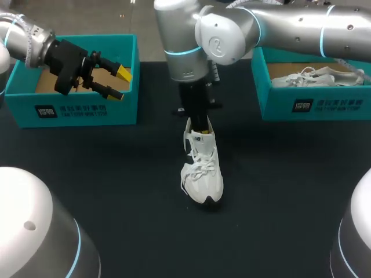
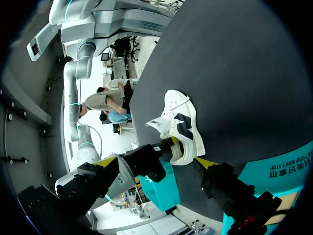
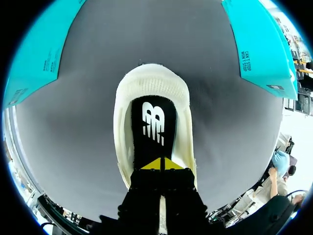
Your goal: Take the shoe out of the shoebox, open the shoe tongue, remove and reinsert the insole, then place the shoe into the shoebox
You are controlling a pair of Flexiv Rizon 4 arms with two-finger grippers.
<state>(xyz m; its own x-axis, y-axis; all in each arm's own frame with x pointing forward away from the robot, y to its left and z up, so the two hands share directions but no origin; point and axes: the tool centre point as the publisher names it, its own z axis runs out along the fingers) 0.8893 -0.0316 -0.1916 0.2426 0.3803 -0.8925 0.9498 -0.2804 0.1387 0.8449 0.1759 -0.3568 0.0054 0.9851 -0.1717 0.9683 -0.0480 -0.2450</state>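
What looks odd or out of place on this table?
Nothing is spilled or broken. The one oddity: the white shoe sits out on the table with loose laces, and the right gripper is poked down inside it, at the insole.

This is looking like a robotics lab: my silver left arm (image 1: 23, 37) is hanging in from ten o'clock and my right arm (image 1: 290, 26) from one o'clock over a black table (image 1: 116, 191), where a teal shoebox (image 1: 75, 107) at ten o'clock, a second shoebox (image 1: 313, 104) at two o'clock and a white shoe (image 1: 203, 174) at the centre are sitting.
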